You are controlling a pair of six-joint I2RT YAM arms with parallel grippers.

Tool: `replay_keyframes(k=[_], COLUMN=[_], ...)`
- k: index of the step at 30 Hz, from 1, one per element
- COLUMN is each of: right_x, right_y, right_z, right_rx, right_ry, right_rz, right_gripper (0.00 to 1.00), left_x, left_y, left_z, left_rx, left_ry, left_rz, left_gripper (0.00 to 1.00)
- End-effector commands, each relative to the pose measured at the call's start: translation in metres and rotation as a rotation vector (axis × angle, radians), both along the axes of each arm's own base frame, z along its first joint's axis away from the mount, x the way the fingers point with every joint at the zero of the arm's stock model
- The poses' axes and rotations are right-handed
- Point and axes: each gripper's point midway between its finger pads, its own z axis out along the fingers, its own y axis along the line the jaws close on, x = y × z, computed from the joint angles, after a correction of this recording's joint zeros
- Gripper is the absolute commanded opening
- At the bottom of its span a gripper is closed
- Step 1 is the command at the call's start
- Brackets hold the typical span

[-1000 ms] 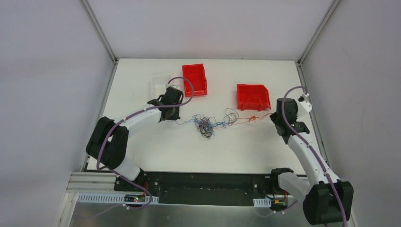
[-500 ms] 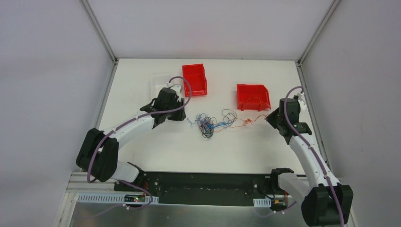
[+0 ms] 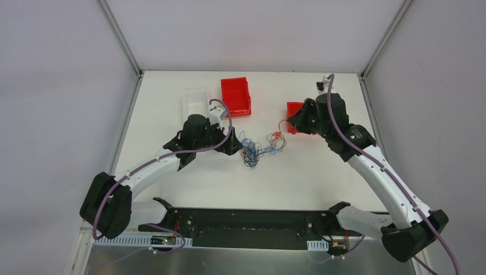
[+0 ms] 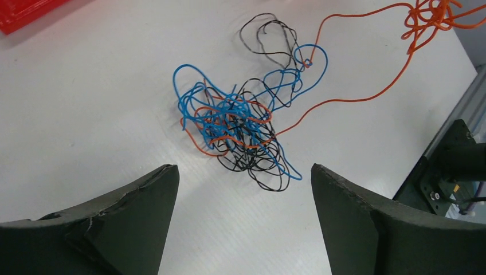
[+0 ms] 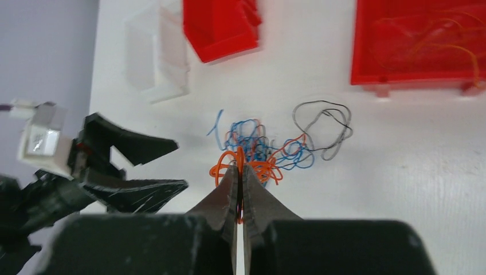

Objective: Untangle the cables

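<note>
Since one second ago, both arms have swung inward. The left gripper (image 3: pixel 235 146) has opened just beside the cables (image 3: pixel 250 153), and the right gripper (image 3: pixel 289 121) has carried one orange strand (image 3: pixel 277 137) toward them.

Top view: two red bins (image 3: pixel 236 96) (image 3: pixel 294 107) and one clear bin (image 3: pixel 195 102) stand on the table (image 3: pixel 189 183).

Left wrist view: two fingers (image 4: pixel 132 223) stand apart, near one knot of blue, black and orange wire lying on the table.

Right wrist view: jaws together, clamped on the orange strand.

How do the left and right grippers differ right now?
The left gripper is wide open and empty; the right gripper is shut, pinching the orange cable. The left gripper faces the blue-and-black tangle; the right gripper holds the orange bunch off to the tangle's side. Both have dark fingers and point toward the same tangle.
</note>
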Motion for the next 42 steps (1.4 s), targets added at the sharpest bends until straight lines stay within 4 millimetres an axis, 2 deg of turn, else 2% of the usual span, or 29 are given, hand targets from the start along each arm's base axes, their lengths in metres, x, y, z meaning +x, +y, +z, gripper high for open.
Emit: replay_keyframes(k=[1,8,13,17,26,29,31,32,35,38,41,42], right_x=[-0.011,-0.023,-0.032,-0.038,-0.045,-0.046,-0.046,-0.046,-0.044,-0.041,-0.031,-0.019], right_y=[0.036,0.077,0.102,0.120,0.147,0.154,0.155,0.156,0.153,0.146,0.127,0.110], right_z=[0.056,0.121,0.150,0.157,0.149,0.149,0.149,0.149,0.148,0.143,0.136,0.131], right_rx=[-0.034,0.007,0.029,0.048,0.078,0.092,0.097,0.098,0.090,0.079,0.028,-0.019], right_ry=[-0.105,-0.199,-0.230,-0.230,-0.204,-0.206,-0.208,-0.208,-0.215,-0.224,-0.244,-0.260], right_rz=[0.169,0.313,0.391,0.438,0.482,0.488,0.488,0.489,0.472,0.440,0.339,0.243], right_gripper=[0.00,0.00,0.00,0.00,0.00,0.00,0.00,0.00,0.00,0.00,0.00,0.00], left_x=[-0.006,-0.016,-0.021,-0.025,-0.036,-0.037,-0.038,-0.038,-0.035,-0.035,-0.031,-0.030], left_y=[-0.017,-0.020,-0.021,-0.024,-0.033,-0.038,-0.041,-0.043,-0.046,-0.049,-0.048,-0.046], left_z=[0.037,0.057,0.065,0.071,0.078,0.075,0.074,0.073,0.069,0.066,0.064,0.064], left_rx=[-0.123,-0.218,-0.261,-0.305,-0.365,-0.370,-0.373,-0.372,-0.353,-0.354,-0.349,-0.341], left_ry=[-0.131,-0.256,-0.319,-0.355,-0.382,-0.355,-0.341,-0.334,-0.293,-0.264,-0.256,-0.257], left_rz=[-0.105,-0.142,-0.168,-0.189,-0.266,-0.296,-0.312,-0.317,-0.326,-0.338,-0.313,-0.297], left_gripper=[0.88,0.85,0.85,0.84,0.81,0.71,0.69,0.65,0.31,0.03,0.00,0.00])
